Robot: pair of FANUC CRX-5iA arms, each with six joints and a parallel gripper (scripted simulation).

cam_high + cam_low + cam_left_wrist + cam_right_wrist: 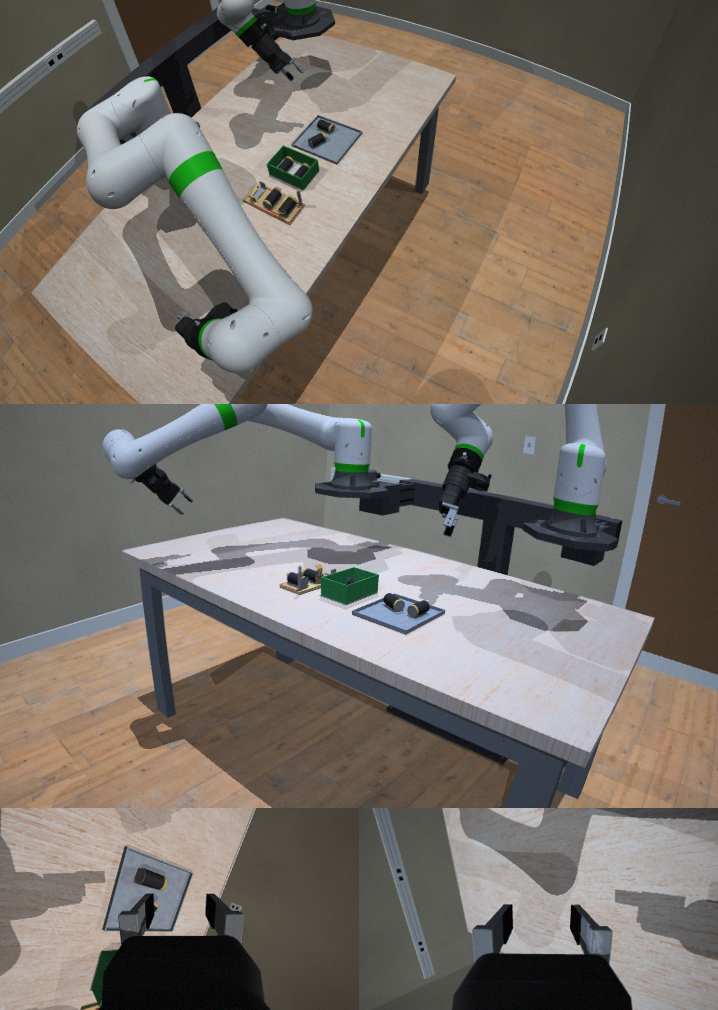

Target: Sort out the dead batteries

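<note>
The green box (288,179) (333,592) (101,966) stands upright and holds two dark batteries, one (285,163) beside the other (302,170). The holder board (295,216) (300,590) carries two batteries, one (287,205) (293,578) beside the other (272,198) (311,574). Whether the bulb is lit cannot be told. Two batteries lie on the grey tray (337,145) (122,907): one (325,125) (418,608) (151,879) farther from the box, one (316,139) (393,601) nearer. My left gripper (295,73) (449,527) (179,904) is open above the table, beyond the tray. My right gripper (185,505) (541,916) is open, high over the opposite end.
The box stands between the tray and the holder board on the wooden table (401,90) (502,685). Upright pieces rise from the board's ends. The right arm's long forearm (225,231) reaches over the table beside the board in the top view.
</note>
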